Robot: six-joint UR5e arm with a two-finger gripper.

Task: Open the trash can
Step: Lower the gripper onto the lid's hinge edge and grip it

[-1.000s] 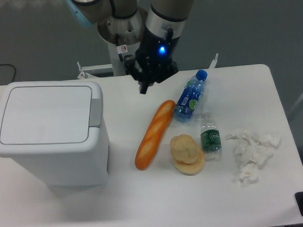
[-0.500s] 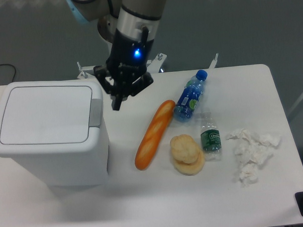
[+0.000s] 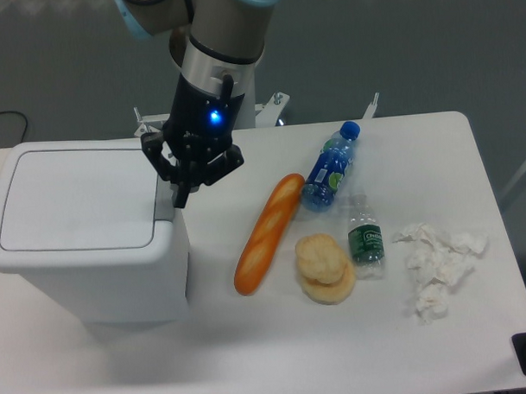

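I am swinging my gripper (image 3: 180,198) leftward across the desk (image 3: 276,335): a second ago it was hanging above the baguette's (image 3: 268,234) upper end, and now its tip is sitting right over the grey push tab (image 3: 165,199) on the right edge of the trash can (image 3: 87,233). Its fingers are pressed together into one point, gripping nothing. The trash can is standing at the left end of the desk, lid still flat and shut, so I am judging that pressing down on the tab comes next. The white desk is also carrying a blue bottle (image 3: 332,168), a small clear bottle (image 3: 364,234), two buns (image 3: 325,267) and crumpled tissue (image 3: 438,265). Behind it, a plain grey floor is filling the background.
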